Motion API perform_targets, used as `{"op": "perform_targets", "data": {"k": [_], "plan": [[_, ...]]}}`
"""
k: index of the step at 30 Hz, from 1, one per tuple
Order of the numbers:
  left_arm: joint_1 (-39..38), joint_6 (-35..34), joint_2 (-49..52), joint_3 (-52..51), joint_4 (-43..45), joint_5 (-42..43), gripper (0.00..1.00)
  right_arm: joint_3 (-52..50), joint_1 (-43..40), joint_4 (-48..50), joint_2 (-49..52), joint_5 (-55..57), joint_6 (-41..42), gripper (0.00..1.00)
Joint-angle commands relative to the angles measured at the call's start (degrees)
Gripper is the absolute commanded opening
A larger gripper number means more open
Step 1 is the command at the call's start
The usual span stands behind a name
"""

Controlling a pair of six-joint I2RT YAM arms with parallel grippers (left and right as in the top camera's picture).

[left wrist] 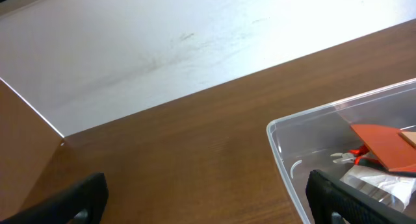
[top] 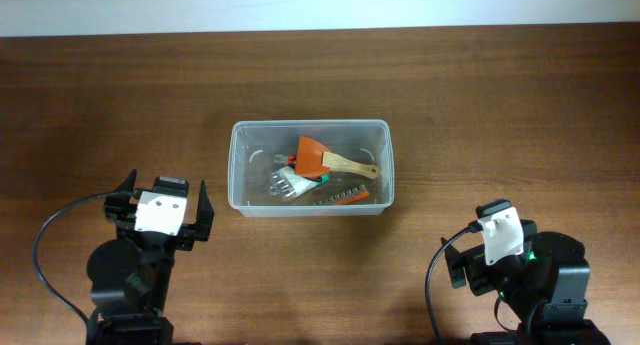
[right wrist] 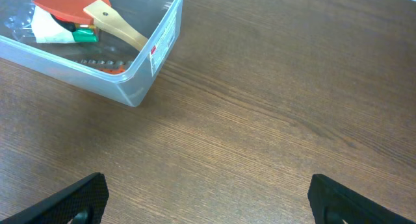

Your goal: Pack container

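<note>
Left claw [top: 163, 193] and right claw [right wrist: 207, 197] both spread; clear, round-cornered rimmed container [top: 238, 167] holds tools [top: 325, 175].

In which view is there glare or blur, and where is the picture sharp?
Overhead: even light, sharp all over, the container casts hardly any shadow. Left wrist: strong glare washes out the pale surface beyond the table; the left fingers are dark and soft-edged. Right wrist: wood grain sharp, a mild sheen top right; the right fingers are blurred.

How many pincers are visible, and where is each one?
2. The left pincer is at the lower left in the overhead view, the right pincer at the lower right; both open, apart from the container. None hidden.
</note>
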Motion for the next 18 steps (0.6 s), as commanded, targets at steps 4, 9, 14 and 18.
{"op": "perform_targets", "data": {"k": [4, 9, 14, 18], "plan": [[0.24, -0.57, -0.26, -0.33, -3.82, -0.81, 0.99, -0.24, 0.48, -0.07, -0.33, 0.72, 0.28, 0.99], [0.24, -0.57, -0.26, -0.33, -11.26, -0.81, 0.99, -0.24, 0.48, -0.04, -0.39, 0.72, 0.28, 0.99], [0.24, -0.57, -0.26, -0.33, -19.65, -0.81, 0.99, -0.26, 0.74, -0.24, -4.20, 0.70, 0.28, 0.99], [0.24, -0.57, -0.26, -0.33, -25.62, -0.81, 0.99, -0.26, 0.74, -0.22, -9.92, 0.70, 0.28, 0.99]]}}
